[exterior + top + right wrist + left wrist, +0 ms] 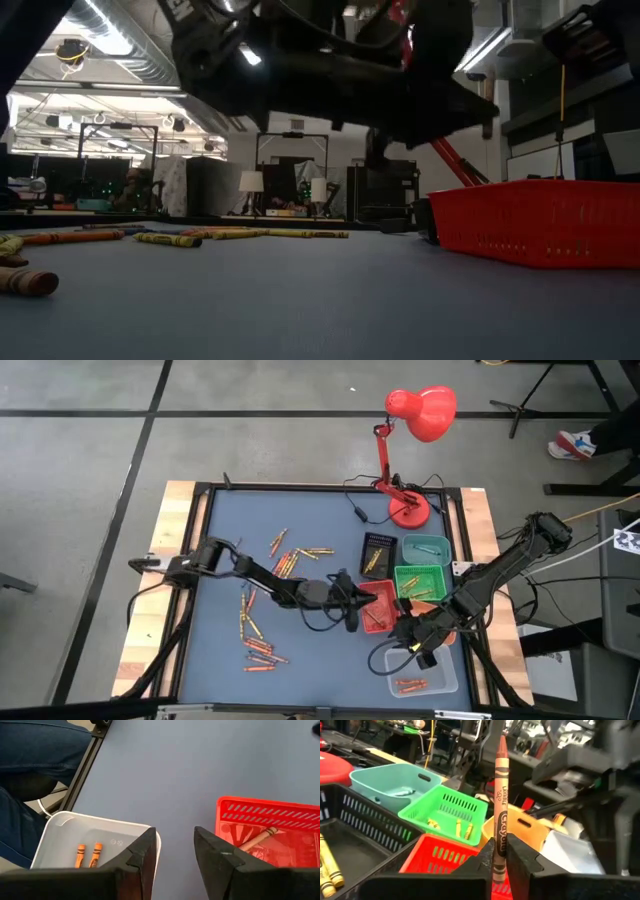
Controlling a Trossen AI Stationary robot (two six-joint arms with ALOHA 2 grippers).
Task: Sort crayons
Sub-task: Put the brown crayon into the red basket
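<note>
Blue-grey tabletop (300, 660): left gripper (498, 857) pinches an upright reddish-brown paper-wrapped crayon (500, 805) above the red slotted plastic tray (440, 857) (right gripper (172, 847) waits, fingers parted); centre over the tray before letting go.

Trays, high view: 1 black (377, 552), 1 teal (426, 547), 1 green (418, 582), 1 red (378, 605), 1 white (425, 675). White tray: 2 orange crayons (87, 855). 1 lamp (410, 420). Loose crayons (262, 650): approx. 20+, exact no. unclear.
</note>
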